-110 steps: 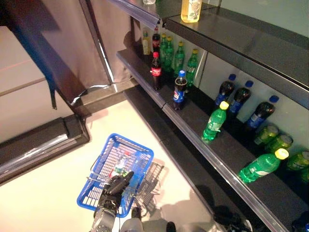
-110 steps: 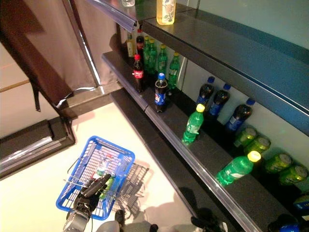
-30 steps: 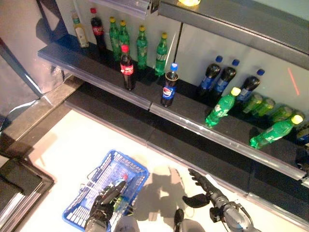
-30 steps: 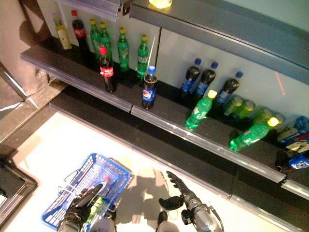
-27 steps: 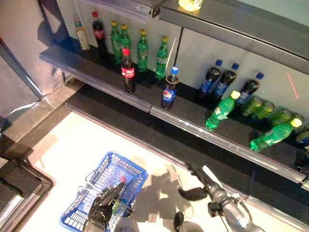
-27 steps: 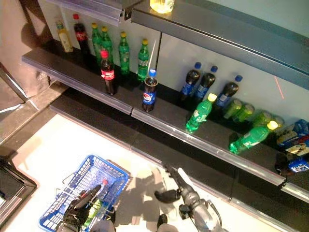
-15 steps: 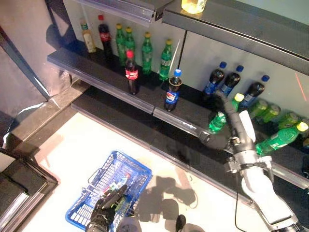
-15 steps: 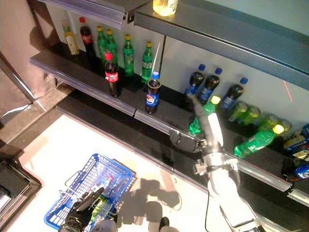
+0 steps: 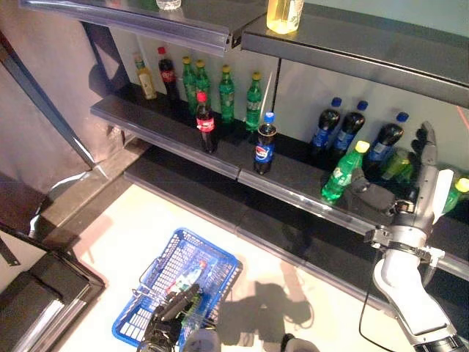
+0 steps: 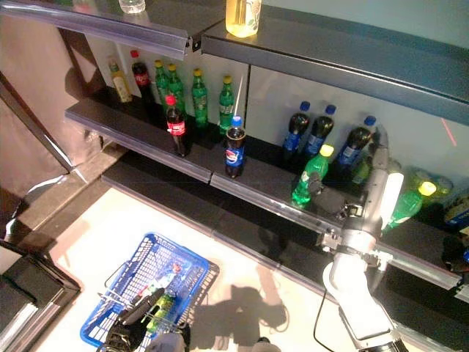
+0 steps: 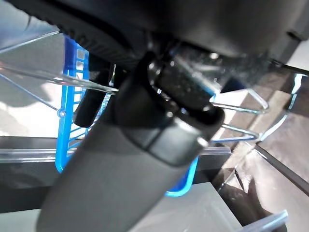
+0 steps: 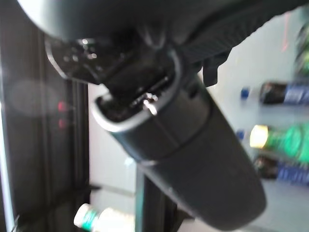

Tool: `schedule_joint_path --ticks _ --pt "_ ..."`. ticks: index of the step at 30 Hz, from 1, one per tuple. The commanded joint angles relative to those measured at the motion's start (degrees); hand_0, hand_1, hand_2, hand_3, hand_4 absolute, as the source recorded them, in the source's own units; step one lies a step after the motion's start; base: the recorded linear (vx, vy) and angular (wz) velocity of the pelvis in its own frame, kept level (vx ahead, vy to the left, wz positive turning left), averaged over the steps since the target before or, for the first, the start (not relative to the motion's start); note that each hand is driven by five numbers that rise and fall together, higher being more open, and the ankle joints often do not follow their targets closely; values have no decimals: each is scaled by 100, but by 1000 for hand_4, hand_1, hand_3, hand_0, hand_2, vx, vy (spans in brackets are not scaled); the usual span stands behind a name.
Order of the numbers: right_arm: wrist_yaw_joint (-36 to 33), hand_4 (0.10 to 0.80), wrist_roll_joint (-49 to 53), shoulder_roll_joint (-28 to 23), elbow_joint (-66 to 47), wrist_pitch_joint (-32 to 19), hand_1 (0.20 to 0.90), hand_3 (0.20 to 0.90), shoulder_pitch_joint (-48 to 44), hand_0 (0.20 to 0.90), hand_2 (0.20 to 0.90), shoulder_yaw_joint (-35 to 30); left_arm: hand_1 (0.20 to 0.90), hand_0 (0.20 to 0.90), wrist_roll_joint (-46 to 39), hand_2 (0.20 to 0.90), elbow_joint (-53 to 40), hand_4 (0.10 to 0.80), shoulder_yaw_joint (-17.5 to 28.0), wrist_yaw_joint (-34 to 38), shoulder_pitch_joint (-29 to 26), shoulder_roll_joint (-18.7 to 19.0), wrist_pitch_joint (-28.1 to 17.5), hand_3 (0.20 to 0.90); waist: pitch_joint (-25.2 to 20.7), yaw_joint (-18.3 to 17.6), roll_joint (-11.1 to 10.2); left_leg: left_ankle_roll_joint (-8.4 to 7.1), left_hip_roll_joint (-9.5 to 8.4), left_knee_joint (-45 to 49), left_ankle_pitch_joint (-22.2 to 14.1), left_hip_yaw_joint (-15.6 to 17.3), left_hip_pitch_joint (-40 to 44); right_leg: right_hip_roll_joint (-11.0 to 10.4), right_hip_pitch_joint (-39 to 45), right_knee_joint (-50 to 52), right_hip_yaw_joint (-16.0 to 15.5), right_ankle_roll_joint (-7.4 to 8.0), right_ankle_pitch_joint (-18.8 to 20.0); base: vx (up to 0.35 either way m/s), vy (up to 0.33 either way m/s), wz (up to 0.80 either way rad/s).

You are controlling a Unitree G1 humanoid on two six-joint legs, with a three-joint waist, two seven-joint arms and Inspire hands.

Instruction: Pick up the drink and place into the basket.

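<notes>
The blue basket hangs low at the lower left, with a red-capped bottle and a green drink inside. My left hand is shut on its wire handles. My right hand is raised at the right with straight, open fingers and holds nothing. It stands in front of the lower shelf, just right of a leaning green bottle with a yellow cap and before the dark blue-capped bottles. The green bottle also shows in the right wrist view.
A cola bottle with a red cap and a dark bottle with a blue cap stand near the shelf's front edge. Green bottles line the back left. A yellow drink stands on the upper shelf. Green cans lie at the far right.
The camera has shifted. My right hand rose from the floor area to the shelf, then moved right from in front of the green bottle to beside it. The blue basket still hangs from my left hand.
</notes>
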Motion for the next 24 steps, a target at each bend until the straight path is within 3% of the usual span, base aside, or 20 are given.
schedule_joint_path --ticks 1,7,13,24 --pt "-170 800 166 -204 -348 -245 900 900 -178 900 900 -516 300 300 438 300 -823 100 -178 -559 739 267 -588 200 -173 87 266 -95 43 716 92 -402 -727 -94 -238 563 -184 -226 45 99 123 -2" --pt "-229 800 460 -138 42 -381 900 900 -324 900 900 -422 300 300 340 300 -846 100 -406 -641 768 189 -636 200 115 27 523 -66 -87 891 245 -388 -902 -178 -446 785 -82 -256 79 34 77 -8" --pt "-495 800 460 0 663 -296 900 900 -1480 900 900 -291 300 300 90 300 -987 100 -713 -653 400 367 -665 200 705 73 726 -34 -241 1102 356 -445 -1273 -218 -778 972 -4 -271 200 -85 10 -7" --pt "-578 800 460 -45 1274 -175 900 900 -3082 900 900 -32 300 300 -87 300 -1220 100 -833 -558 -114 818 -727 200 1286 306 635 32 -261 1349 244 -628 -1955 -168 -1197 927 -5 -262 366 -101 -104 -4"
